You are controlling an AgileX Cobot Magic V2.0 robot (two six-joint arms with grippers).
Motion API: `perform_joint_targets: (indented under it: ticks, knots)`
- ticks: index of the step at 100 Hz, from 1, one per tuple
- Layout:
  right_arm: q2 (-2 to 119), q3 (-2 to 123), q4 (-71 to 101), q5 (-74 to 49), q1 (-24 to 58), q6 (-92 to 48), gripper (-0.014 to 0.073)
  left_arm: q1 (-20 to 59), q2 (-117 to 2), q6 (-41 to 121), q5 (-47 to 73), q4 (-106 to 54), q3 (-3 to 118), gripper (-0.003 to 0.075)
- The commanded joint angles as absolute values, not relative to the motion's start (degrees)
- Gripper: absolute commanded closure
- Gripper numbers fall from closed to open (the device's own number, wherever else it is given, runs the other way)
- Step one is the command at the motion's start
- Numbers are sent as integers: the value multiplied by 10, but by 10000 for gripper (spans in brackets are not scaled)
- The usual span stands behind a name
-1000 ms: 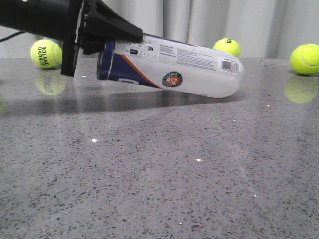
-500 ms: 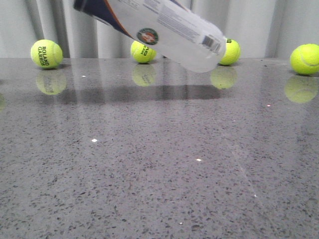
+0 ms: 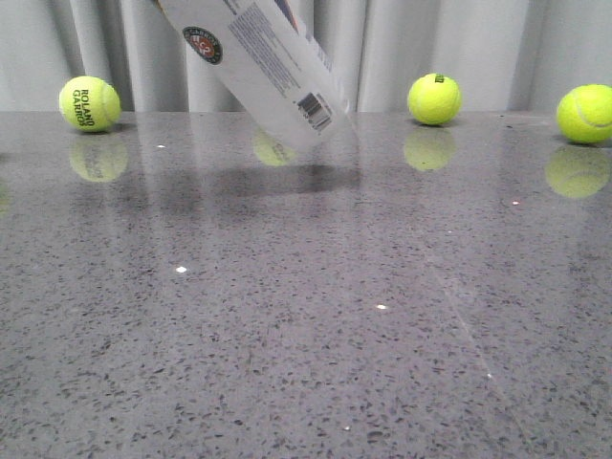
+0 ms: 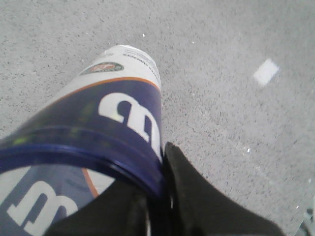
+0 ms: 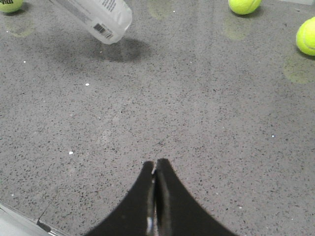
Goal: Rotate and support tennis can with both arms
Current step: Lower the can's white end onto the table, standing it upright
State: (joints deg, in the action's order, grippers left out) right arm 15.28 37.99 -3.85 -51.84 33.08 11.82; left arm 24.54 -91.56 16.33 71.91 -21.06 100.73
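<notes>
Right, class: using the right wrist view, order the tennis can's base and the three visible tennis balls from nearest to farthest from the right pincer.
1. The tennis can, base lifted, ahead-left, and the rightmost ball, far right: too close to call.
2. The middle ball, farther back.
3. The left ball, far back-left.

Staged robot test bench, likely a lab | polished grey speckled stone tabletop [image 3: 316, 316] fills the lower frame | pale pleated curtain [image 3: 497, 48] closes off the top | yellow-green tennis balls [image 3: 90, 103] line the far edge as props
</notes>
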Motion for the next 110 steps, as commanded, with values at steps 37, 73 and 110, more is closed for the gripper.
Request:
perform_joint_targets:
  ticks: [37, 73, 110]
  knots:
    - [160, 393, -49, -474, 328, 118, 661, 306, -872, 141, 734, -140, 983, 740]
    - [160, 393, -49, -474, 328, 118, 661, 306, -872, 142, 734, -143, 979, 671]
    - [160, 393, -49, -474, 328, 118, 661, 306, -886, 142, 727, -149, 1013, 356]
